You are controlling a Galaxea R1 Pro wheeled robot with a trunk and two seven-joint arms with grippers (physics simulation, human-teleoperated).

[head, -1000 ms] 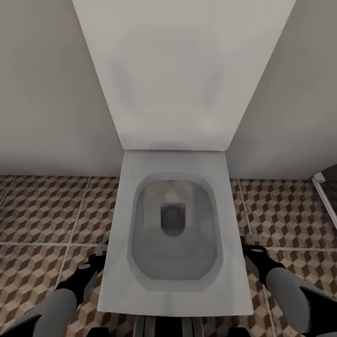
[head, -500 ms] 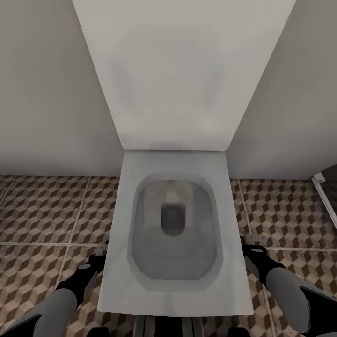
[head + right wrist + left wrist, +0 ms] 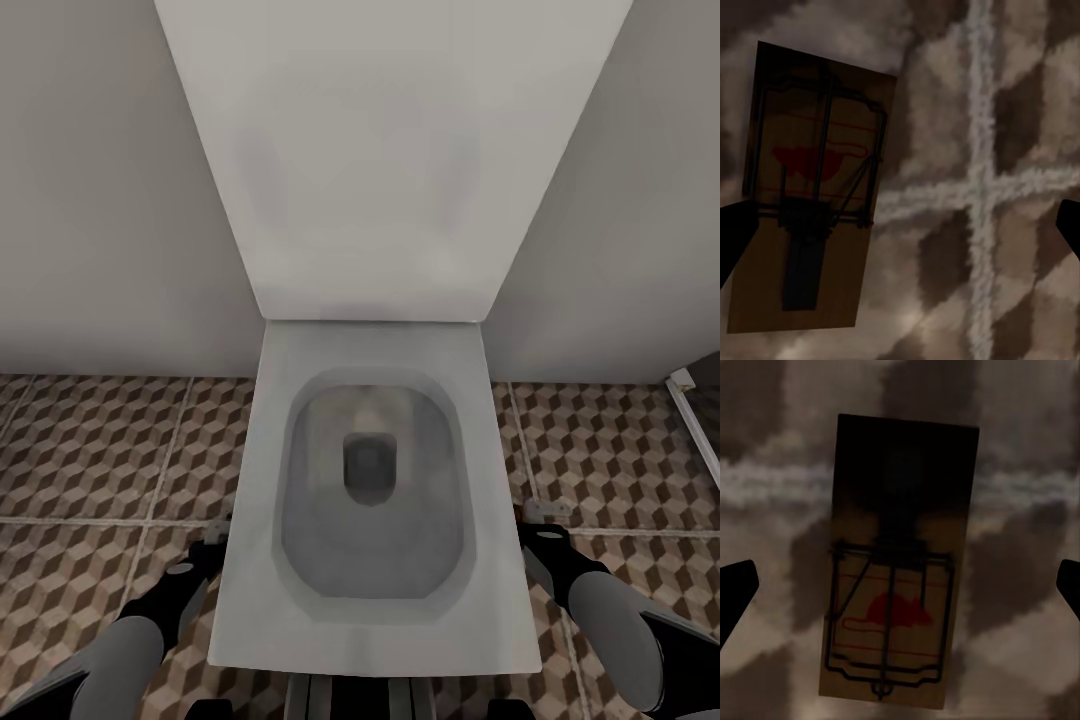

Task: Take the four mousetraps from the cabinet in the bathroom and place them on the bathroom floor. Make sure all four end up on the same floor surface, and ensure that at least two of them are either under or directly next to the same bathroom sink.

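One mousetrap [image 3: 896,577], a tan board with dark wire and a red mouse print, lies flat on the cube-patterned bathroom floor [image 3: 1020,510]. My left gripper [image 3: 901,589] hangs open over it, its fingertips [image 3: 735,592] spread well clear of both long edges. A second mousetrap [image 3: 810,187] lies on the same tiles beneath my open right gripper [image 3: 901,229], off-centre and close to one fingertip [image 3: 735,236]. In the head view both grippers sit low beside the toilet, the left gripper [image 3: 207,542] on one side and the right gripper [image 3: 540,525] on the other. The cabinet and sink are out of view.
A white toilet [image 3: 370,480] with its lid raised stands straight ahead between my arms, backed by a pale wall. Patterned floor tiles [image 3: 90,450] run along both sides. A dark shower base edge [image 3: 700,415] shows at the far right.
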